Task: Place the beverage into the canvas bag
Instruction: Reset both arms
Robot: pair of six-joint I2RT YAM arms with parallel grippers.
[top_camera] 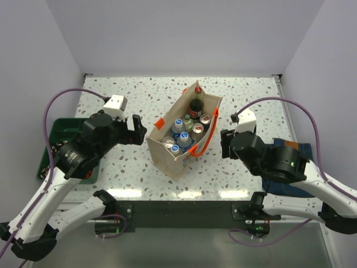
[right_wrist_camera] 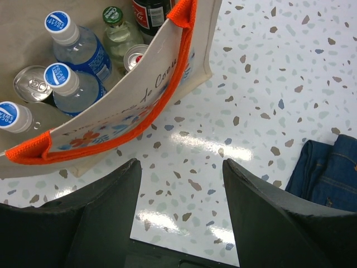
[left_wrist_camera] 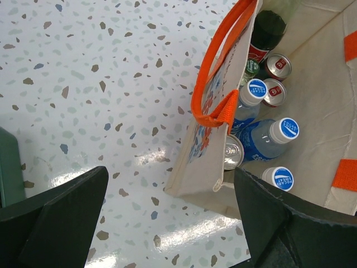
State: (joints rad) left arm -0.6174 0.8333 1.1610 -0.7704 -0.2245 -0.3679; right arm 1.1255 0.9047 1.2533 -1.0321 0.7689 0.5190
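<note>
My arms raised, flanking: left gripper (top_camera: 136, 129), right gripper (top_camera: 225, 144) both spread, empty; canvas bag (top_camera: 167, 162) between them, bottles (top_camera: 184, 138) inside.

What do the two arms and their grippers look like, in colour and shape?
The left arm and the right arm both have white tube links and black joint housings. Each carries a white camera block at the wrist and a looping purple cable. The left gripper and the right gripper each have two broad black fingers.
</note>
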